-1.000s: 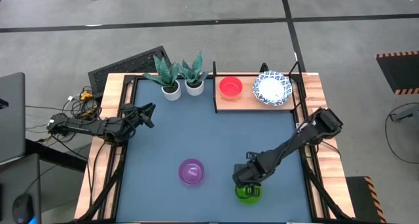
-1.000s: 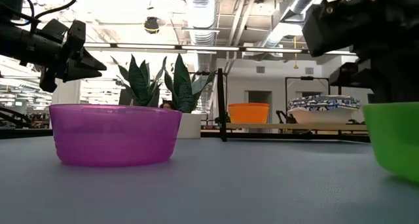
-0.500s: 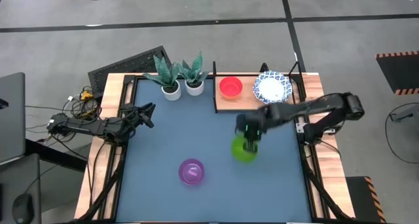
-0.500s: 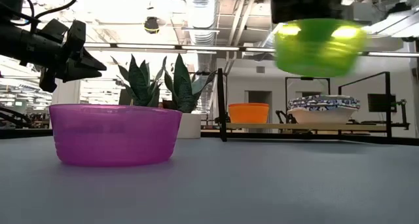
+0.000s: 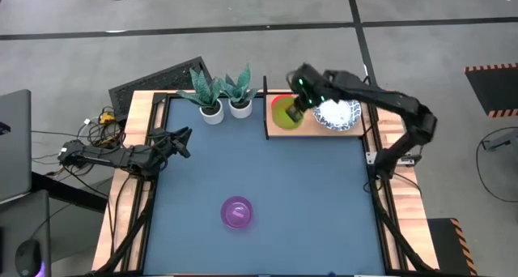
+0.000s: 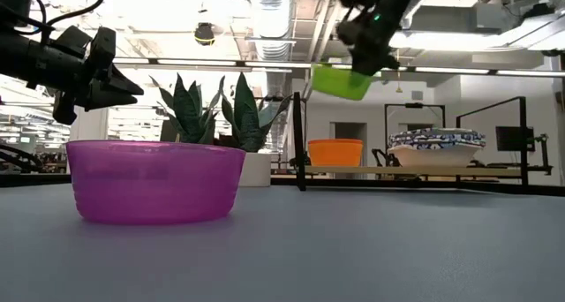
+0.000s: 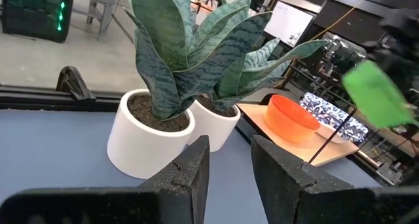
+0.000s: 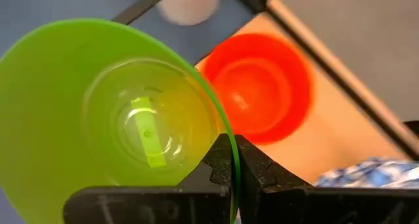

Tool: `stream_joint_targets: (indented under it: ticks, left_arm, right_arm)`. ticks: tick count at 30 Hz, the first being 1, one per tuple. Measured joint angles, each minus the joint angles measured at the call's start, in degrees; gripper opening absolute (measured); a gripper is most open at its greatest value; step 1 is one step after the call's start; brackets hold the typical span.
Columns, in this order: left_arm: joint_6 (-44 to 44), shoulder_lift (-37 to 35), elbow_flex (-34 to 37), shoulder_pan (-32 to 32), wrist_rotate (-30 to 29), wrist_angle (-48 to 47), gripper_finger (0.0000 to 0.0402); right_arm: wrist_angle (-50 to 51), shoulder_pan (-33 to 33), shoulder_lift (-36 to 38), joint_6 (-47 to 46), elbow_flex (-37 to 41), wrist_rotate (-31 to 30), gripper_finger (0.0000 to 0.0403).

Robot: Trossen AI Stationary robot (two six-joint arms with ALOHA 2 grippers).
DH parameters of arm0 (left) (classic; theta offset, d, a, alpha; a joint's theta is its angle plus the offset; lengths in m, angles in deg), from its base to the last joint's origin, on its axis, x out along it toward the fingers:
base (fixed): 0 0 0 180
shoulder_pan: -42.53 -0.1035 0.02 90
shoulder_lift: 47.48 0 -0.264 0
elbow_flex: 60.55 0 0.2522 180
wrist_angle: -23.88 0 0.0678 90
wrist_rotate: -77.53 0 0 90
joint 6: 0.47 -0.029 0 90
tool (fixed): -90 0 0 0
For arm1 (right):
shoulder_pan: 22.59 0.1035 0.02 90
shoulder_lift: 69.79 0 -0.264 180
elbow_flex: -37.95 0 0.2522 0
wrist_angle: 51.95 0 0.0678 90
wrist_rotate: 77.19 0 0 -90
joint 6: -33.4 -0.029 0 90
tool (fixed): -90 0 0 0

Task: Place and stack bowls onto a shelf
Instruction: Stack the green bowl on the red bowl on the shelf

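Green bowl [image 5: 284,115] pinched at its rim by the right tool [image 5: 296,108] — above the red bowl [image 8: 262,90]; left tool [image 5: 183,141] slightly parted.

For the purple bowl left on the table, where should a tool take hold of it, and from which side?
Probably the rim, from straight above: the purple bowl sits upright, mouth open, alone on the tabletop, so one finger can go inside its wall and one outside.
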Motion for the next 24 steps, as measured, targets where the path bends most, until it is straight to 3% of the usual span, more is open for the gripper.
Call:
stream_joint_targets:
  ticks: [9, 12, 24]
  left_arm:
    - [0.46, -0.02, -0.01, 0.01, 0.02, 0.0, 0.0098]
    - [0.46, -0.02, -0.01, -0.01, 0.02, 0.0, 0.0098]
    - [0.65, -0.02, -0.01, 0.0, 0.02, 0.0, 0.0098]
  right_arm:
    - [1.54, -9.43, -13.36, 7.21, -12.71, 2.69, 0.0022]
    - [1.54, -11.91, -16.38, 7.67, -13.54, 5.95, 0.0022]
    - [6.29, -14.0, -23.12, 10.4, -13.58, 6.58, 0.0025]
